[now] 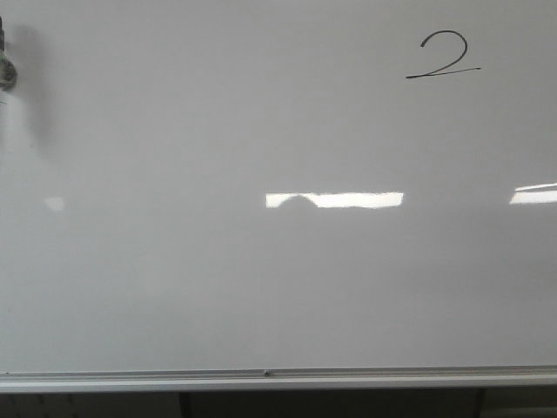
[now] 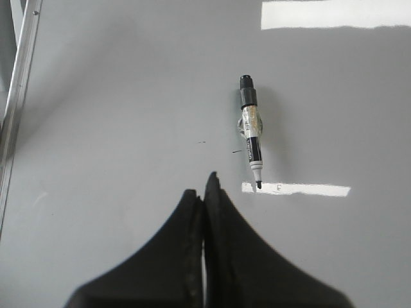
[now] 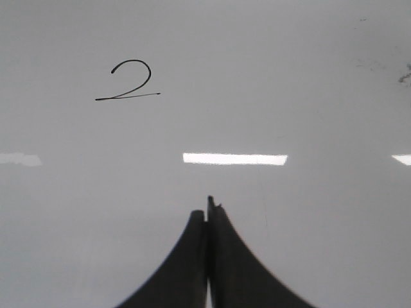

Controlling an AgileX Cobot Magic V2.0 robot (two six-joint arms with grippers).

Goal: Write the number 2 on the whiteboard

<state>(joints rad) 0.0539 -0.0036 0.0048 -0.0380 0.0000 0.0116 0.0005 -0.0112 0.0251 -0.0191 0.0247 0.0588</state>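
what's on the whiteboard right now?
On the whiteboard: a handwritten 2 and, in the left wrist view, an uncapped marker held in a round holder beside faint ink specks. Both end effectors, left and right, are shut and hold nothing. Whatever lies under the marker is covered.

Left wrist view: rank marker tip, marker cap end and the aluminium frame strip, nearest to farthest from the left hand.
1. Marker tip: closest, just beyond the shut left hand, standing off the whiteboard.
2. Marker cap end: farther out, along the same marker.
3. Aluminium frame strip: farthest, at the board's edge.
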